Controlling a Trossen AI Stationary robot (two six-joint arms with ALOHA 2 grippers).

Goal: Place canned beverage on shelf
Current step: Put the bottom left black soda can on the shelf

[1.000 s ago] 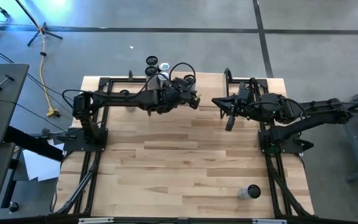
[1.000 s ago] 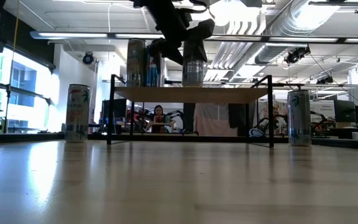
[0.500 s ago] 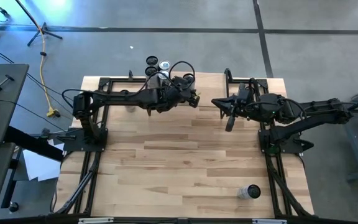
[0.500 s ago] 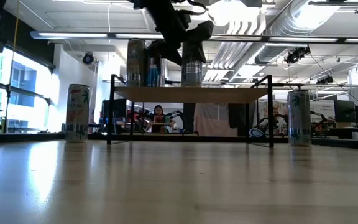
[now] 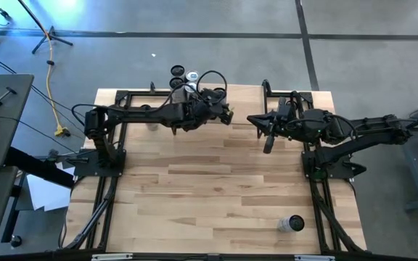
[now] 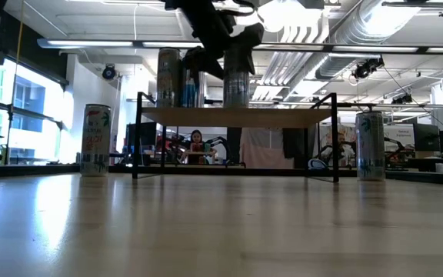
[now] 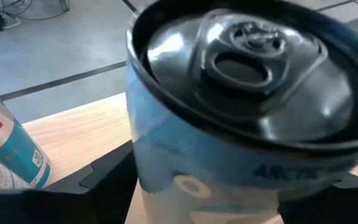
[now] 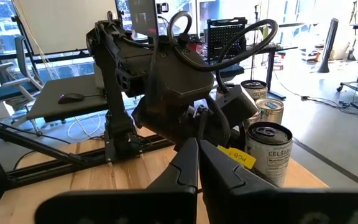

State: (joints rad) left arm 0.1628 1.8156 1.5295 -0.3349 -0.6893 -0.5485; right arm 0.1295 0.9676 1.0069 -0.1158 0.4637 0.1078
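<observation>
Shelf [image 6: 237, 117] stands at the table's far edge; my high and low views show its board. On it the can [image 6: 237, 86] stands upright beside four others [image 6: 168, 77], the left gripper [image 6: 233, 42] straddling its top, fingers spread, no clamp visible. Left wrist view fills with the can's lid (label partly hidden). Right gripper [image 8: 197, 163] closed, empty, hovering nearby.

7 cans [image 6: 96, 140], 1 shelf [image 6: 237, 117], 2 robot arms [image 5: 144, 116], 1 table [image 5: 216, 181]
</observation>
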